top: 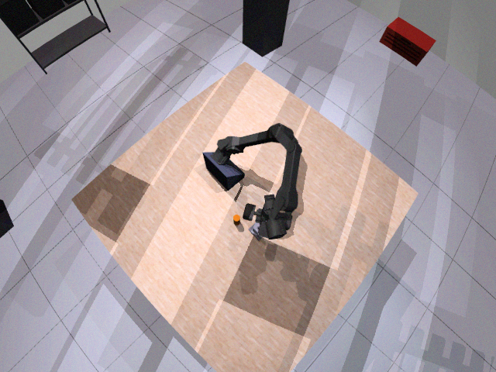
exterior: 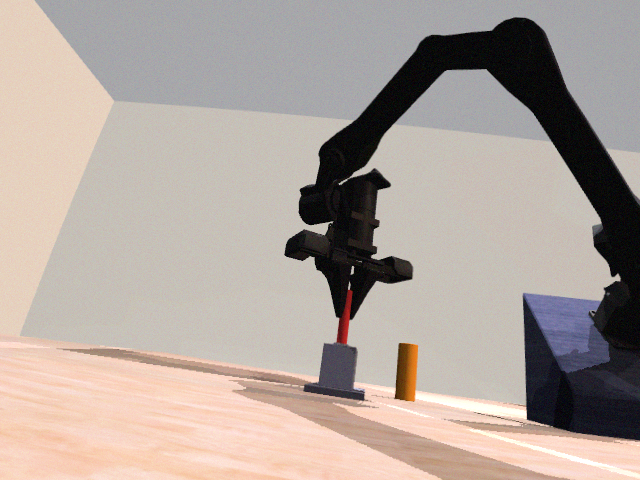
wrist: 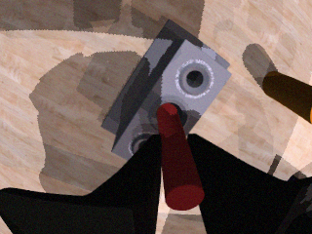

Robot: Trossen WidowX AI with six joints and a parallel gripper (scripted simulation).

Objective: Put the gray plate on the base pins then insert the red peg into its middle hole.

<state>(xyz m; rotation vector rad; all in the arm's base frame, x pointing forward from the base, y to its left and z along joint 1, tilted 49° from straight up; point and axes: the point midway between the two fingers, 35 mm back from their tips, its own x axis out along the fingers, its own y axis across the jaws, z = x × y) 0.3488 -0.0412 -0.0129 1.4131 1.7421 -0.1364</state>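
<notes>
The gray plate sits flat on the thin dark base, with a ringed hole toward each end and one in the middle. My gripper is above the plate, shut on the red peg. The peg leans slightly in the exterior view, and its lower end meets the plate's top. In the wrist view that end is at the middle hole, covering part of it; how deep it reaches is hidden. The top view hides the fingertips and peg under the arm.
An orange cylinder stands upright on the table beside the base, on the side toward the arm's mount. The arm's dark blue mounting block stands farther off.
</notes>
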